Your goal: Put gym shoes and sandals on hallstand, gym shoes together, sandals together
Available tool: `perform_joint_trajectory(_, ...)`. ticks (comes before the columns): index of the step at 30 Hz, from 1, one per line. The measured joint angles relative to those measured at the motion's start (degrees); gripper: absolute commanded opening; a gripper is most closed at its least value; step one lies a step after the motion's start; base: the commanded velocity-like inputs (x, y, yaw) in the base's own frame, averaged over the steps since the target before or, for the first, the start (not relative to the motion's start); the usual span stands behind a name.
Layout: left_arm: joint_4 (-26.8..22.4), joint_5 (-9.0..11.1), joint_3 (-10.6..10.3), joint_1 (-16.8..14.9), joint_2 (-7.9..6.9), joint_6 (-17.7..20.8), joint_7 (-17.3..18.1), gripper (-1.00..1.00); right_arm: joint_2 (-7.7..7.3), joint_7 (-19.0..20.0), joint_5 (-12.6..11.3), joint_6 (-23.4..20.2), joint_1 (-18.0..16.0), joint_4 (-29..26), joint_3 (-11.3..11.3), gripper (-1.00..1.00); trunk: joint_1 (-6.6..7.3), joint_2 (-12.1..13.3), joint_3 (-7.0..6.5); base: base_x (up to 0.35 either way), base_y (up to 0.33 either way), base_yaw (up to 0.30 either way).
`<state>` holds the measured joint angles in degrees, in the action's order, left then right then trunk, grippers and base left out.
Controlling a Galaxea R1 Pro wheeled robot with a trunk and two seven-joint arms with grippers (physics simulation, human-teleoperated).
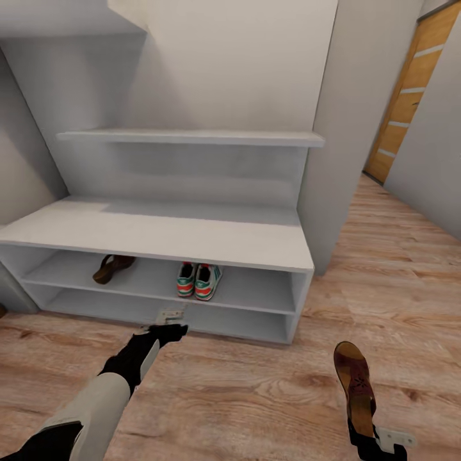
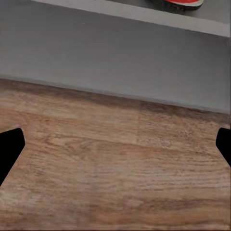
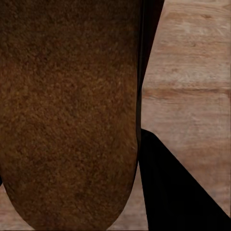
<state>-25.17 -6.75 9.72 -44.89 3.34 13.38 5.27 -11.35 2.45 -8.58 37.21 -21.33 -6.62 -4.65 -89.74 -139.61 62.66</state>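
The right gripper (image 1: 370, 436) pinches the heel end of a brown sandal (image 1: 355, 384), which sticks out from the jaws toward the hallstand (image 1: 160, 237) and is held above the corridor floor (image 1: 256, 397), out in front of the unit's right end. In the right wrist view the sandal's brown sole (image 3: 67, 110) lies close against the camera with one dark finger (image 3: 168, 183) beside its edge and wood planks beyond. The left gripper (image 1: 169, 320) hangs just in front of the hallstand's bottom shelf edge, low over the floor; in the left wrist view its two dark fingertips (image 2: 9, 149) stand wide apart with bare planks between them and the grey base board (image 2: 115, 62) of the hallstand just ahead. Inside the hallstand, on the upper of the two open shelf rows under the bench top, the two gym shoes (image 1: 198, 280) sit side by side, touching, heels facing out, near the middle. The other sandal (image 1: 112, 267) lies on the same shelf, well to the left of the gym shoes and apart from them.
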Motion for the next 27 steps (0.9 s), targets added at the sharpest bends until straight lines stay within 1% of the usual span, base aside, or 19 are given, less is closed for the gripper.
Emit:
perform_joint_trajectory(3, 0.0, 0.0, 0.0, 1.8, -0.99, -2.3, 1.7, 1.0, 0.0, 0.0, 0.0, 0.0, 0.0, 0.0, 0.0, -1.0, 0.0, 0.0, 0.0, -0.256, 0.229, 0.0)
perform_joint_trajectory(5, 0.1, 0.3, 0.3, 4.5, -2.79, -5.6, 3.7, 1.0, 0.0, 0.0, 0.0, 0.0, 0.0, 0.0, 0.0, -1.0, 0.0, 0.0, 0.0, -0.226, 0.242, 0.0)
perform_joint_trajectory(6, 0.1, 0.7, 0.7, 7.5, -5.0, -9.6, 6.4, 1.0, 0.0, 0.0, 0.0, 0.0, 0.0, 0.0, 0.0, -1.0, 0.01, 0.0, 0.0, -0.212, 0.247, 0.0)
perform_joint_trajectory(7, 0.1, 1.0, 0.7, 9.5, -6.07, -11.4, 8.1, 1.0, 0.0, 0.1, 0.1, 0.0, 0.0, 0.0, 0.0, -1.0, 0.01, 0.0, 0.01, -0.206, 0.251, 0.0)
perform_joint_trajectory(8, 0.1, 1.4, 0.8, 10.8, -6.94, -12.9, 9.8, 1.0, 0.0, 0.1, 0.1, 0.0, 0.0, 0.0, 0.0, -1.0, 0.01, 0.0, 0.0, -0.204, 0.253, 0.0)
perform_joint_trajectory(9, 0.1, 1.7, 0.9, 11.6, -7.38, -13.6, 10.7, 1.0, 0.0, 0.1, 0.1, 0.0, 0.0, 0.0, 0.0, -1.0, 0.01, 0.0, 0.0, -0.2, 0.256, 0.0)
perform_joint_trajectory(10, 0.0, 2.3, 1.0, 12.9, -8.27, -15.0, 12.4, 1.0, 0.0, 0.1, 0.1, 0.0, 0.0, 0.0, 0.0, -1.0, 0.01, 0.0, 0.0, -0.197, 0.259, 0.0)
perform_joint_trajectory(11, 0.0, 2.7, 1.2, 13.7, -8.81, -15.8, 13.3, 1.0, 0.0, 0.2, 0.1, 0.0, 0.0, 0.0, 0.1, -1.0, 0.01, 0.0, 0.0, -0.183, 0.266, 0.0)
perform_joint_trajectory(13, 0.5, 5.0, 1.9, 16.5, -11.03, -19.2, 17.1, 1.0, 0.0, 0.2, 0.1, 0.0, 0.0, 0.1, 0.1, -1.0, 0.01, 0.0, 0.0, -0.164, 0.273, 0.0)
perform_joint_trajectory(14, 0.6, 5.6, 2.0, 17.1, -11.57, -20.0, 17.9, 1.0, 0.0, 0.2, 0.1, 0.0, 0.0, 0.1, 0.1, -1.0, 0.01, 0.0, 0.0, -0.141, 0.28, 0.0)
perform_joint_trajectory(15, 0.7, 6.7, 2.2, 18.2, -12.58, -21.6, 19.6, 1.0, 0.0, 0.1, 0.1, 0.0, 0.0, 0.1, 0.1, -1.0, 0.02, 0.0, 0.0, -0.105, 0.287, 0.0)
perform_joint_trajectory(16, 0.7, 7.3, 2.4, 18.8, -13.11, -22.3, 20.5, 1.0, -0.02, 0.1, 0.1, 0.0, 0.0, 0.1, 0.1, -1.0, 0.02, 0.0, 0.0, -0.084, 0.29, 0.0)
perform_joint_trajectory(18, 0.8, 9.5, 2.7, 21.2, -15.13, -24.6, 24.1, 1.0, -0.05, 0.1, 0.1, 0.0, 0.0, 0.1, 0.1, -1.0, 0.03, 0.0, 0.0, -0.037, 0.297, 0.0)
perform_joint_trajectory(19, 0.8, 10.1, 2.8, 21.8, -15.62, -25.1, 25.0, 1.0, -0.06, 0.1, 0.1, 0.0, 0.0, 0.1, 0.1, -1.0, 0.03, 0.0, 0.0, 0.036, 0.303, 0.0)
perform_joint_trajectory(20, 0.9, 11.9, 2.9, 23.1, -16.84, -26.0, 27.4, 1.0, -0.07, 0.1, 0.1, 0.0, 0.0, 0.1, 0.1, -1.0, 0.04, 0.0, 0.0, 0.063, 0.305, 0.0)
perform_joint_trajectory(21, 0.9, 13.4, 2.9, 23.8, -17.56, -26.4, 28.9, 1.0, -0.06, 0.1, 0.1, 0.0, 0.0, 0.2, 0.1, -1.0, 0.04, 0.0, 0.0, 0.073, 0.307, 0.0)
perform_joint_trajectory(23, 0.9, 14.7, 2.9, 24.5, -18.1, -26.6, 30.2, 1.0, -0.07, 0.1, 0.1, 0.0, 0.0, 0.1, 0.1, -1.0, 0.04, 0.0, -0.01, 0.089, 0.311, 0.0)
perform_joint_trajectory(25, 0.9, 16.5, 3.0, 25.7, -18.84, -26.9, 32.3, 1.0, -0.05, 0.1, 0.1, 0.0, 0.0, 0.1, 0.1, -1.0, 0.04, 0.0, 0.0, 0.107, 0.317, 0.0)
perform_joint_trajectory(27, 0.9, 17.3, 3.0, 26.8, -19.19, -27.0, 33.4, 1.0, 0.09, 0.1, 0.1, 0.0, 0.0, 0.1, 0.1, -1.0, 0.04, 0.0, 0.0, 0.115, 0.319, 0.0)
